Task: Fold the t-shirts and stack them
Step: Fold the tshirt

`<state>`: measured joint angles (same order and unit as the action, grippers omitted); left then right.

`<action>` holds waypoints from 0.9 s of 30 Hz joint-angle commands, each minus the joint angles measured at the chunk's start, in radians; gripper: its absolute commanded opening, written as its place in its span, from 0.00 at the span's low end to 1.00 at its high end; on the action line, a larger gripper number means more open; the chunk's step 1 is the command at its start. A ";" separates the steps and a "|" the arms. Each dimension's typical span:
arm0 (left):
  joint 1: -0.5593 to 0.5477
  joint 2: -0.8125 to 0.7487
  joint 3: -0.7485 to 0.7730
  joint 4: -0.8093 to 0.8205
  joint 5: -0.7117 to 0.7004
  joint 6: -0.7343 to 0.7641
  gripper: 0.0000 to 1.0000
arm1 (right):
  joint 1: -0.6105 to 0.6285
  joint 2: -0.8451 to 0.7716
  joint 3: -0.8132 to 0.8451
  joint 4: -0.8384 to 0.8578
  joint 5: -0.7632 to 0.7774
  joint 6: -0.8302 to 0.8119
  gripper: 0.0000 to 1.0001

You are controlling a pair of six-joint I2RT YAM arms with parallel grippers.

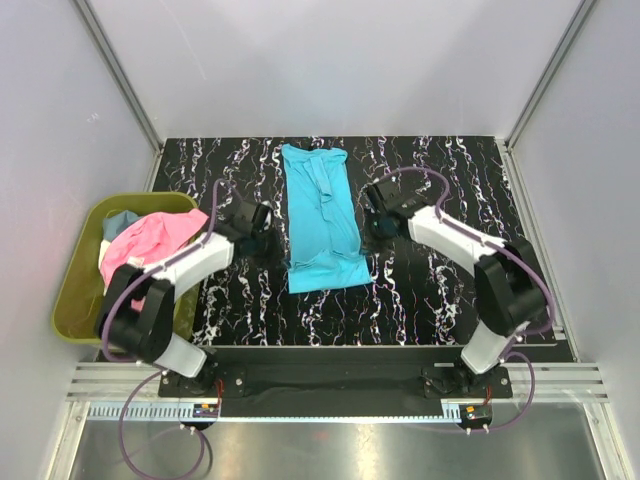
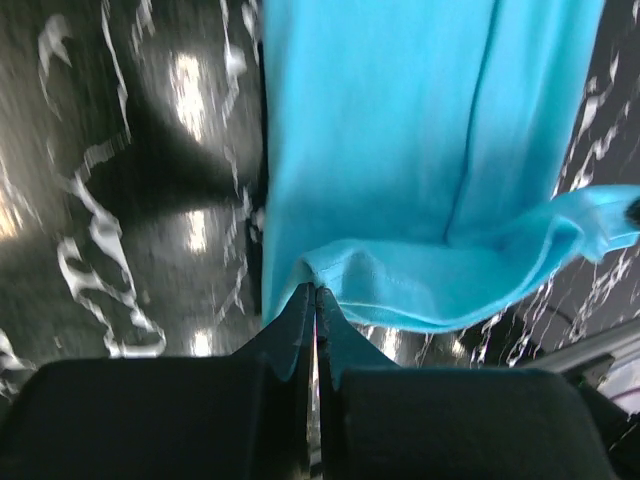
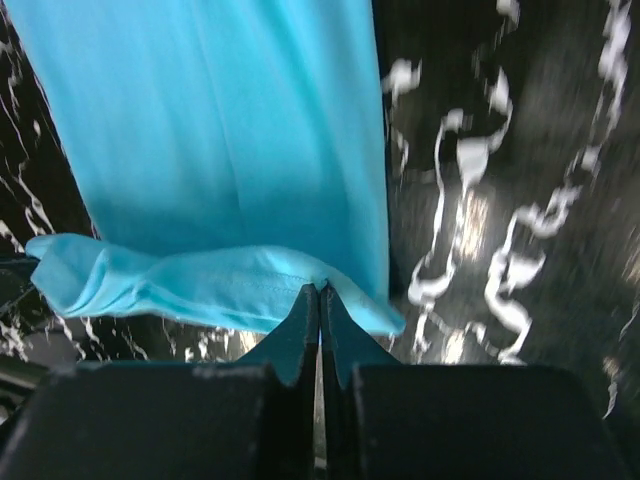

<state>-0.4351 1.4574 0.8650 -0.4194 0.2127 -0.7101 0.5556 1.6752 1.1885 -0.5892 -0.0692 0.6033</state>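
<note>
A turquoise t-shirt (image 1: 320, 210) lies as a long narrow strip down the middle of the black marbled table. My left gripper (image 1: 268, 238) is at its left edge and my right gripper (image 1: 378, 228) at its right edge. In the left wrist view my left gripper (image 2: 316, 290) is shut on a corner of the shirt's hem (image 2: 400, 285), lifted over the flat cloth (image 2: 380, 120). In the right wrist view my right gripper (image 3: 320, 287) is shut on the other hem corner (image 3: 230, 285). A pink shirt (image 1: 150, 240) and a grey-blue one (image 1: 120, 222) lie in the bin.
An olive-green bin (image 1: 75, 290) stands off the table's left edge beside my left arm. White walls with metal rails enclose the table at the back and sides. The table (image 1: 440, 290) has a raised front edge near the arm bases.
</note>
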 commanded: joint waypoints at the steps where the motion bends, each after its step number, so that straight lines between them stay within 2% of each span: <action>1: 0.045 0.084 0.135 0.008 0.068 0.083 0.00 | -0.034 0.076 0.137 -0.011 0.002 -0.148 0.00; 8: 0.117 0.271 0.359 -0.068 0.016 0.135 0.00 | -0.080 0.277 0.327 0.009 -0.073 -0.255 0.00; 12: 0.150 0.346 0.454 -0.081 0.040 0.146 0.00 | -0.091 0.340 0.462 -0.029 -0.078 -0.290 0.00; 27: 0.246 0.569 0.762 -0.111 0.102 0.138 0.00 | -0.180 0.535 0.790 -0.121 -0.113 -0.362 0.00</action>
<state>-0.2020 1.9957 1.5406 -0.5312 0.2684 -0.5835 0.3939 2.1757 1.9026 -0.6865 -0.1543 0.2749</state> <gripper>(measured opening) 0.008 0.012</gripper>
